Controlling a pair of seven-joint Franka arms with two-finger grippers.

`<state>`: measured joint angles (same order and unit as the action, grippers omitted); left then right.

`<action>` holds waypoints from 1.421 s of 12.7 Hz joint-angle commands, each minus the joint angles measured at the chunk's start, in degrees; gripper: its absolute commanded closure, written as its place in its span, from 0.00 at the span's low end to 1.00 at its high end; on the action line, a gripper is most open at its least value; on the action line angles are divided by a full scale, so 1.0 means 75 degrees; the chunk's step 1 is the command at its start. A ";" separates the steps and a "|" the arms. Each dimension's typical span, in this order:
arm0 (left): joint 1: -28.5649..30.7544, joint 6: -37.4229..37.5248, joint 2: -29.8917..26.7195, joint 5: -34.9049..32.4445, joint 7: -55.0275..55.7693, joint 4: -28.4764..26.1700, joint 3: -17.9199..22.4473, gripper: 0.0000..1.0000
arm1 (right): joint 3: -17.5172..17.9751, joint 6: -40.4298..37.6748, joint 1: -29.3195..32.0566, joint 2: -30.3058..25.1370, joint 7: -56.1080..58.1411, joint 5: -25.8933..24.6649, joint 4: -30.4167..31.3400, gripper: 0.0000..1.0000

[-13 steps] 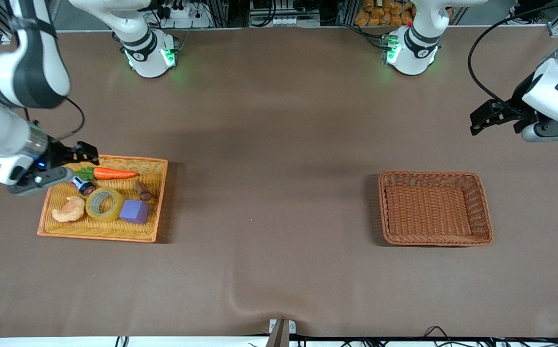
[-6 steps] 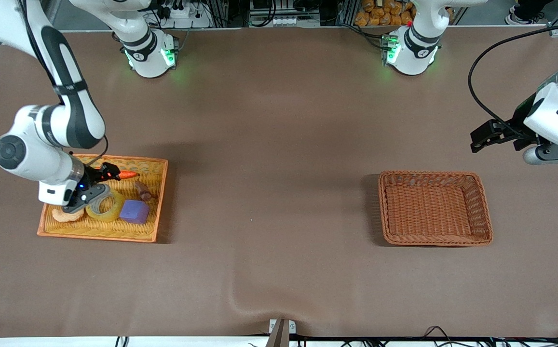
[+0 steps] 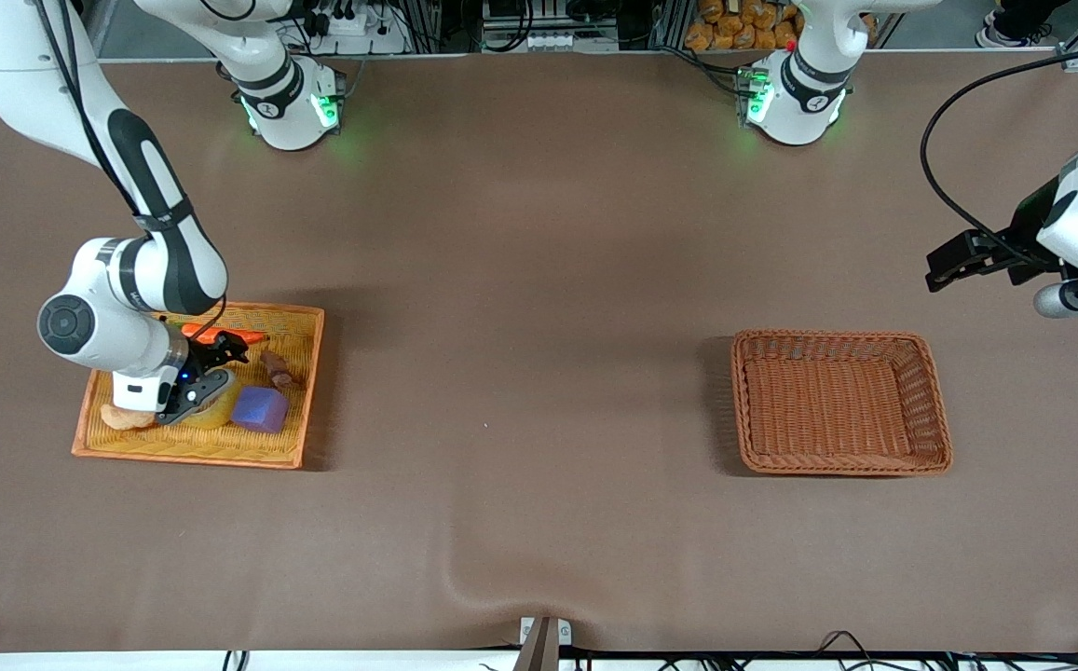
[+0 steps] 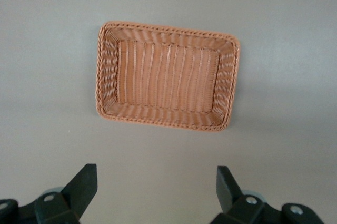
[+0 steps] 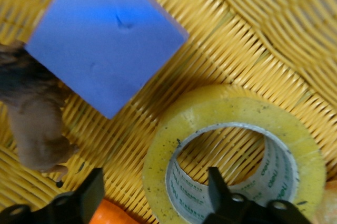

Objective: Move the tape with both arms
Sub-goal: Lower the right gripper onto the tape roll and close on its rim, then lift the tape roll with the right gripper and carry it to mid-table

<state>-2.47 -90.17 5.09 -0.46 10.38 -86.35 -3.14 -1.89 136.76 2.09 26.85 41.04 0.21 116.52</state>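
Note:
The yellow tape (image 3: 213,412) lies flat in the yellow tray (image 3: 186,457), beside the purple cube (image 3: 260,409). My right gripper (image 3: 221,364) is low over it and hides much of it. In the right wrist view the tape (image 5: 208,112) is at the lower right, and my right gripper (image 5: 156,188) is open. One finger (image 5: 219,184) is over the ring's hole and the other finger (image 5: 93,188) is outside the ring wall. My left gripper (image 3: 941,272) waits open and empty in the air by the left arm's end of the table; it also shows in the left wrist view (image 4: 156,183).
The tray also holds a carrot (image 3: 225,334), a brown toy (image 3: 276,369) and a pale orange croissant toy (image 3: 118,417). The cube (image 5: 104,38) and the brown toy (image 5: 36,123) lie close to the tape. An empty brown wicker basket (image 3: 841,463) (image 4: 99,77) stands toward the left arm's end.
My right arm has swung in from the tray's edge and come down over the tape. My left gripper has drifted slightly toward the left arm's end of the table.

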 commanded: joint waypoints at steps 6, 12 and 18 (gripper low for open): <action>0.0014 0.0527 0.0048 0.0026 0.0104 0.0147 -0.0026 0.00 | 0.0064 -0.1516 0.0143 -0.0461 0.0082 0.0007 -0.0709 1.00; 0.0084 0.0527 -0.0034 0.0096 0.0104 0.0170 -0.0038 0.00 | 0.0123 -0.4943 -0.1131 -0.0615 -0.1259 0.0123 -0.3509 1.00; 0.0037 0.0515 -0.0058 0.0096 0.0127 0.0194 -0.0085 0.00 | 0.0123 -0.4538 -0.4657 0.0986 -0.7538 0.0780 -0.5453 1.00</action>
<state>-2.33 -87.44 4.90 -0.46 10.38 -85.55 -3.44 0.10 102.39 -26.97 26.57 -4.98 4.72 84.92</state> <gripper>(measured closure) 0.000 0.775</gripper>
